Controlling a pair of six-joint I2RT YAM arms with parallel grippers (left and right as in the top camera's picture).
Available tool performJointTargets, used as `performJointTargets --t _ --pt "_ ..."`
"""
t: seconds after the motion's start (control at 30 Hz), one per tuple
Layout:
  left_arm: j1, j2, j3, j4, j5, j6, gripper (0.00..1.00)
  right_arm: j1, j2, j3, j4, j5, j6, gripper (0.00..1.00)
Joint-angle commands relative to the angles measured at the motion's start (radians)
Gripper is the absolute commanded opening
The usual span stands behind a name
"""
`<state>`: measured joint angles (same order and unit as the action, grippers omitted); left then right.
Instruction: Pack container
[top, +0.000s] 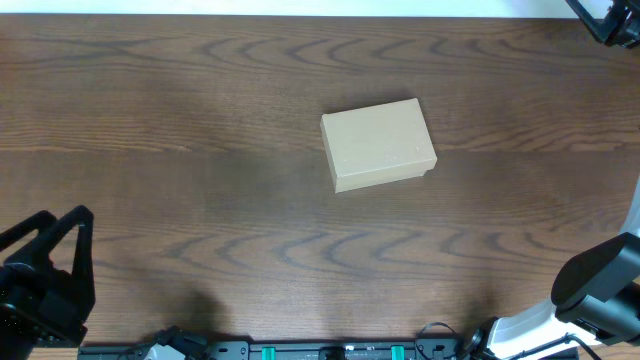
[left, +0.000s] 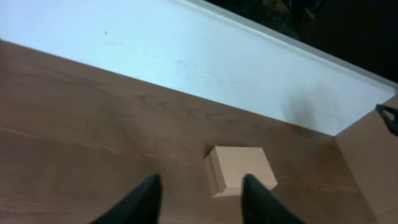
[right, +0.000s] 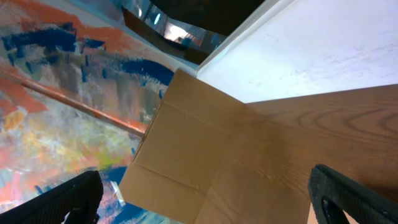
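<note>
Overhead view: a closed cardboard box (top: 378, 144) lies flat near the middle of the wooden table (top: 150, 120), well apart from both arms.
Its lid is down, so what it holds cannot be seen. In the left wrist view the box sits ahead of the left gripper (left: 199, 202), untouched. The gripper's two dark fingers (left: 140, 200) are spread, with nothing between them. The right gripper (right: 205, 199) is also spread wide and holds nothing, and it points at a flat sheet of cardboard (right: 186, 149) at the table's edge.
</note>
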<state>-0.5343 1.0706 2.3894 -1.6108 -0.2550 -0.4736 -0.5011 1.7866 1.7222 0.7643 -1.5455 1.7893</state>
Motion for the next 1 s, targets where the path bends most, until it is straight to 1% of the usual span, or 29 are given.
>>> performJointTargets --t 0.0,0.07,0.13,0.17,0.2,0.27,0.3,0.33,0.37,0.5,0.6,0.63,0.77,0.83,0.9,0.97 --pt "-0.005 -0.007 -0.005 -0.078 -0.014 0.002 0.47 -0.004 -0.009 0.020 0.003 -0.011 -0.010 0.99" --pt "-0.005 -0.007 -0.005 -0.078 -0.014 0.002 0.49 -0.004 -0.009 0.020 0.003 -0.011 -0.010 0.99" --pt "-0.005 -0.007 -0.005 -0.078 -0.014 0.001 0.68 -0.004 -0.009 0.020 0.003 -0.011 -0.010 0.99" --pt "-0.005 -0.007 -0.005 -0.078 -0.010 0.002 0.68 -0.004 -0.009 0.020 0.003 -0.011 -0.010 0.99" --pt "-0.005 -0.007 -0.005 -0.078 0.000 0.002 0.64 -0.004 -0.009 0.020 0.003 -0.011 -0.010 0.99" --pt "-0.005 -0.007 -0.005 -0.078 0.033 0.002 0.62 -0.004 -0.009 0.020 0.003 -0.011 -0.010 0.99" --pt "-0.005 -0.007 -0.005 -0.078 0.043 0.002 0.67 -0.004 -0.009 0.020 0.003 -0.011 -0.010 0.99" --pt "-0.005 -0.007 -0.005 -0.078 0.049 0.002 0.82 -0.004 -0.009 0.020 0.003 -0.011 -0.010 0.99" --pt "-0.005 -0.007 -0.005 -0.078 0.050 0.002 0.95 -0.004 -0.009 0.020 0.003 -0.011 -0.010 0.99" --pt "-0.005 -0.007 -0.005 -0.078 0.038 0.008 0.95 -0.004 -0.009 0.020 0.003 -0.011 -0.010 0.99" --pt "-0.005 -0.007 -0.005 -0.078 0.011 0.082 0.95 -0.004 -0.009 0.020 0.003 -0.011 -0.010 0.99" --pt "-0.005 -0.007 -0.005 -0.076 0.011 0.086 0.95 -0.004 -0.009 0.020 0.003 -0.011 -0.010 0.99" --pt "-0.005 -0.005 -0.005 -0.034 0.007 0.087 0.95 -0.004 -0.009 0.020 0.003 -0.011 -0.010 0.99" --pt "-0.005 -0.005 -0.005 -0.007 -0.014 0.108 0.95 -0.004 -0.009 0.020 0.003 -0.011 -0.010 0.99" --pt "-0.005 -0.005 -0.005 0.024 -0.027 0.151 0.95 -0.004 -0.009 0.020 0.003 -0.011 -0.010 0.99" --pt "-0.005 -0.005 -0.005 0.066 -0.026 0.222 0.95 -0.004 -0.009 0.020 0.003 -0.011 -0.010 0.99"
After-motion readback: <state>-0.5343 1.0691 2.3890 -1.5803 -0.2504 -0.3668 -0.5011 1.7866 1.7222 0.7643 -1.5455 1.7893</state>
